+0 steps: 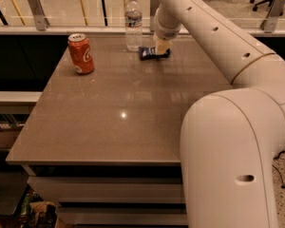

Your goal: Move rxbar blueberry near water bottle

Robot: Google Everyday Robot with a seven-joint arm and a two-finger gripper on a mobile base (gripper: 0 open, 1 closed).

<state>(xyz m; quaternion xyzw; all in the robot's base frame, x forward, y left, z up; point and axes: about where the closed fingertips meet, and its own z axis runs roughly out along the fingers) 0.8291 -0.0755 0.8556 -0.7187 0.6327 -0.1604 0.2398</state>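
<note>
Gripper is located at the far edge of the table, at the end of the white arm, which is extended from the lower right of the camera view up across the tabletop. The gripper is pointed downward and is set directly over the right end of the rxbar blueberry; contact with the wrapper appears to be made there. Whether the gripper is open or clamped on the bar cannot be told from this view. The rxbar blueberry is seen lying low on the table surface, with its length running left to right. The water bottle is stood upright just beside the bar, to its left and slightly behind it; no gap is seen between the two. An orange-red soda can is stood upright near the table's far left corner, well apart from the bar and the bottle.
</note>
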